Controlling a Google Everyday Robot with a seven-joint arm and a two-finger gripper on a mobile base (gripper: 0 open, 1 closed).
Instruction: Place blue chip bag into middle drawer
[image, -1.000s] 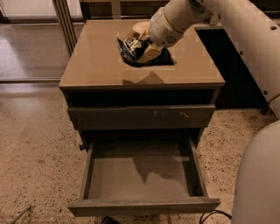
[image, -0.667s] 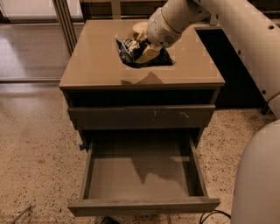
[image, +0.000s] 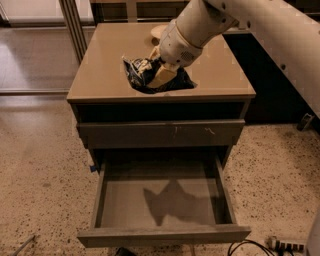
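The blue chip bag is dark, crinkled foil, held over the front part of the cabinet top. My gripper is shut on the bag, its tan fingers pressed into the foil. The bag hangs just behind the top's front edge. The middle drawer is pulled wide open below, grey and flat inside, with nothing in it but the shadow of the arm and bag. Its plain front panel is nearest the camera.
A closed grey drawer front with pale scratch marks sits above the open drawer. A white bowl stands at the back of the cabinet top, partly behind my arm. Speckled floor surrounds the cabinet; cables lie at the lower right.
My gripper has carried the bag from the middle of the cabinet top toward its front edge, closer to the camera.
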